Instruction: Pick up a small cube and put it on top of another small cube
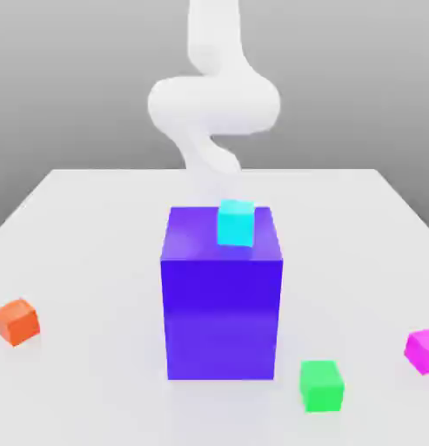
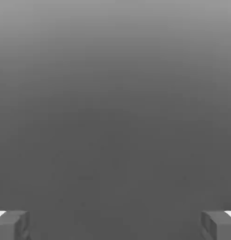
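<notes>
Although the cyan cube (image 1: 236,223) looked light and rigid, opposite side faces seemed the best hold; the gripper (image 2: 115,226) stood released, empty.

The small cyan cube (image 1: 236,224) sits upright on the big blue block (image 1: 221,318), right of its middle in the exterior view. The small green cube (image 1: 321,387) lies nearest, just off the block's near right side. The small orange cube (image 1: 18,322), turned cornerwise, lies at the exterior view's left; the small magenta cube (image 1: 424,351), also turned, at the exterior view's right, partly cut off.
</notes>
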You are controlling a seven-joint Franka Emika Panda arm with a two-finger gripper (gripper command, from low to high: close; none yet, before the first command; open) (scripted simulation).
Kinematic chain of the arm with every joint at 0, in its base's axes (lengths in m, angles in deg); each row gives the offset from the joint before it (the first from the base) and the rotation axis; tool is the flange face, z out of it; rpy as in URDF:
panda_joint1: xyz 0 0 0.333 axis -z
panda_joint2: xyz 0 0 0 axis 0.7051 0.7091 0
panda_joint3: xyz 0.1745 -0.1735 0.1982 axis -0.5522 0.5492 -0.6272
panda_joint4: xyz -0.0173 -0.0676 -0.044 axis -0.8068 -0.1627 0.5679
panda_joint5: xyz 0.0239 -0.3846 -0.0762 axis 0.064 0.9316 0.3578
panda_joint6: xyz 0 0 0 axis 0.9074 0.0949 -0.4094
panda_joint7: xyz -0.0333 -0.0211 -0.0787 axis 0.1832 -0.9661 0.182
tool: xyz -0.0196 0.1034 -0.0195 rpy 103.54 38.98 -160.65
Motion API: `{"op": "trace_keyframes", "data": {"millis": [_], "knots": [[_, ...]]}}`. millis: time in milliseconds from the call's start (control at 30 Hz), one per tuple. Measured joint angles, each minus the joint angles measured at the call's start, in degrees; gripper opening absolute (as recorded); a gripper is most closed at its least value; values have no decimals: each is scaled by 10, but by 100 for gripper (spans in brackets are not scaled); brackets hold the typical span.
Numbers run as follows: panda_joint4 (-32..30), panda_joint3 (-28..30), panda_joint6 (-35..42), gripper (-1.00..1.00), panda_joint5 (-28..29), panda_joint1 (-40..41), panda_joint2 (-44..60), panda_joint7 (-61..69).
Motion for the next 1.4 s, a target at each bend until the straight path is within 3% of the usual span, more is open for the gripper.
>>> {"op": "trace_keyframes", "data": {"millis": [267, 567, 733, 867, 1033, 1067, 1267, 1400], "knots": [[-23, -2, -65, 0, -35, -124, 170, 189], [-49, -51, -138, 0, -48, -224, 357, 380], [-64, -75, -179, 0, -12, -279, 460, 455], [-75, -86, -211, 0, 48, -311, 543, 492], [-59, -62, -285, 0, 88, -340, 647, 481], [-57, -58, -296, -100, 90, -344, 661, 480], [-55, -56, -301, -100, 92, -346, 668, 478], [-67, -70, -256, -100, 77, -335, 611, 490]]}}
